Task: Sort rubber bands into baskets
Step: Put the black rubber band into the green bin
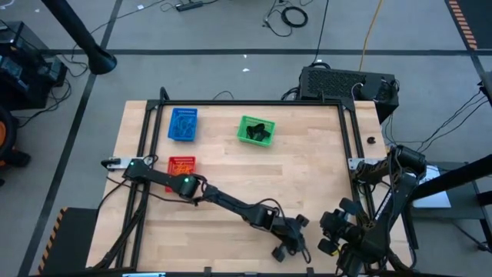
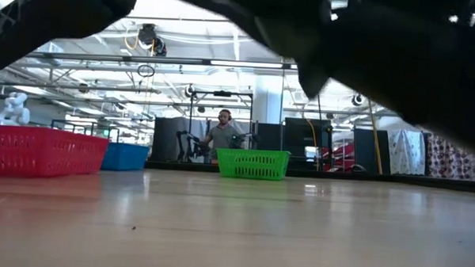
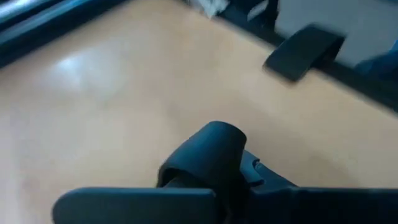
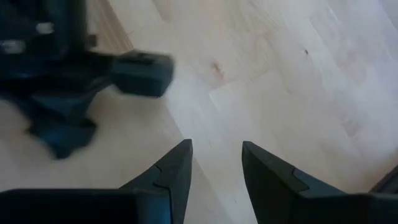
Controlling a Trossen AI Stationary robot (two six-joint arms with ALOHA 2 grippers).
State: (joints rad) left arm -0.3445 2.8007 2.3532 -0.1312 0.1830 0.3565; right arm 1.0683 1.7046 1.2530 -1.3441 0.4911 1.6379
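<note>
Three mesh baskets stand on the wooden table: blue (image 1: pixel 183 124) and green (image 1: pixel 256 131) at the far side, red (image 1: pixel 181 165) on the left. Dark rubber bands (image 1: pixel 263 128) lie in the green one. I see no loose rubber bands on the table. My left gripper (image 1: pixel 286 248) reaches low over the wood near the front edge, right of centre; its fingers (image 3: pixel 214 143) are shut, with a dark rubber band between them. My right gripper (image 4: pixel 216 167) hovers just to its right, open, over bare wood.
Bare wood spreads between the baskets and the grippers (image 1: pixel 307 169). A black frame rail (image 1: pixel 350 146) runs along the table's sides. A black box (image 1: pixel 346 81) sits past the far right corner. Beyond the table a person (image 2: pixel 224 133) shows in the low view.
</note>
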